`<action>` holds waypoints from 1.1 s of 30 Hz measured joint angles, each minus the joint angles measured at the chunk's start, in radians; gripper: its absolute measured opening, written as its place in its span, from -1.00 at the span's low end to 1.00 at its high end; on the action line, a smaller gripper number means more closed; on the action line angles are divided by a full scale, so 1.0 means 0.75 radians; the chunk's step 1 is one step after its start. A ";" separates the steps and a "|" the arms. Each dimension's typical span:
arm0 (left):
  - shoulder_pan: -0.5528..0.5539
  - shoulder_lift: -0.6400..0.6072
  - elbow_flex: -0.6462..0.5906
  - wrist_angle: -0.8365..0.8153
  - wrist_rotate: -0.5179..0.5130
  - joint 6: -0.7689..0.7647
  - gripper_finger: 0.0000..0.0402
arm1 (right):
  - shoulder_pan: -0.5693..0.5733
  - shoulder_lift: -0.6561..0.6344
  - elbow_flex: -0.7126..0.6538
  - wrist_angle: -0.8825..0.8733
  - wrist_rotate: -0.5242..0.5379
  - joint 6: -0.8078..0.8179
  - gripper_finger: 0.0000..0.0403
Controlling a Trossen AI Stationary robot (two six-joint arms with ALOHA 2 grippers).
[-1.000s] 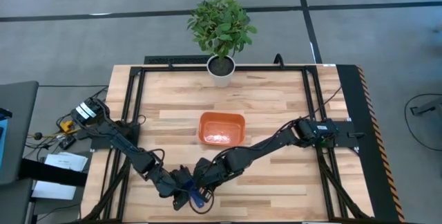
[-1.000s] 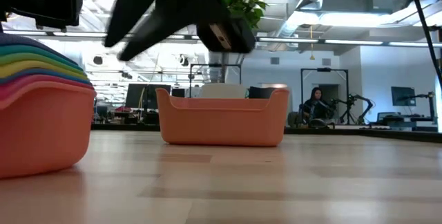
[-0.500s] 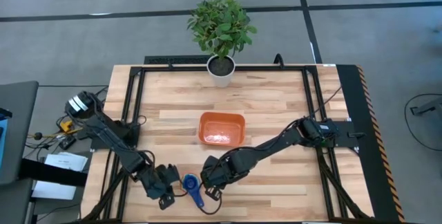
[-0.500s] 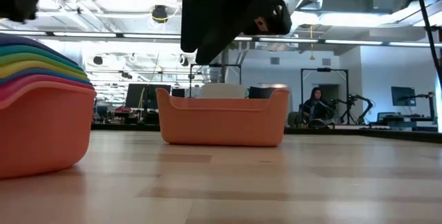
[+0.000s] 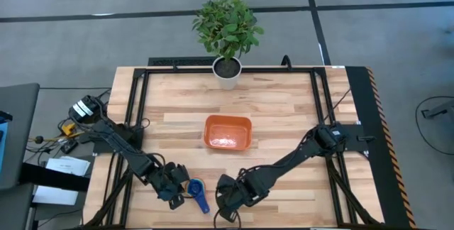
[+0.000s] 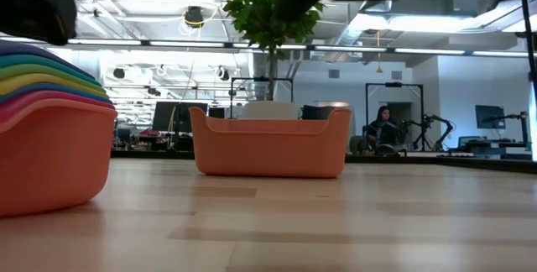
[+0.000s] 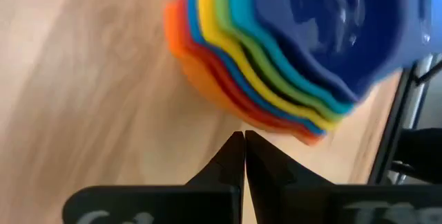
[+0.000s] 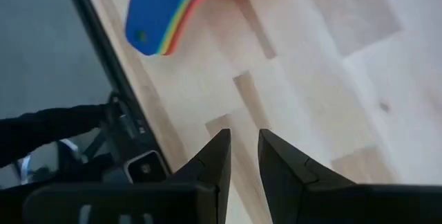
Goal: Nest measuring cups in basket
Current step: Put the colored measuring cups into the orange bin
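The measuring cups [image 5: 197, 189] sit nested in one stack on the table near its near edge. A blue cup is on top and an orange one rests on the wood [image 6: 50, 150]. Their flat handles [image 8: 155, 16] lie stacked together. The orange basket [image 5: 228, 132] stands apart at mid-table, holding no cups. My left gripper [image 5: 176, 192] hovers just left of the stack, shut, with its tips [image 7: 243, 140] close to the orange cup's wall but apart from it. My right gripper [image 5: 227, 203] hangs to the right of the stack, slightly open [image 8: 243, 144], over bare wood.
A white plant pot [image 5: 227, 70] with a leafy plant stands at the far edge. Black frame rails [image 5: 135, 109] run along the table's left and right sides. Bare wood lies between the stack and the basket. A person sits far off in the room [image 6: 382, 129].
Both grippers stood over the cup stack a second ago and have drawn off it. The left one pulled away toward the left edge, then came partway back. The right one moved toward the right and the near edge. The stack has stayed in place on the table.
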 joint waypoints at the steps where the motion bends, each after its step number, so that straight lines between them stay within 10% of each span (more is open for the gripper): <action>1: 0.017 0.000 0.000 0.003 0.004 0.019 -1.00 | 0.000 -0.009 0.000 -0.013 0.019 0.003 -0.52; 19: 0.192 0.000 0.000 0.096 0.096 0.135 -1.00 | 0.033 -0.131 -0.010 -0.261 0.191 0.148 -0.52; 33: 0.006 -0.106 0.000 0.095 -0.070 -0.002 -1.00 | 0.138 -0.134 -0.288 0.377 0.143 0.432 -0.58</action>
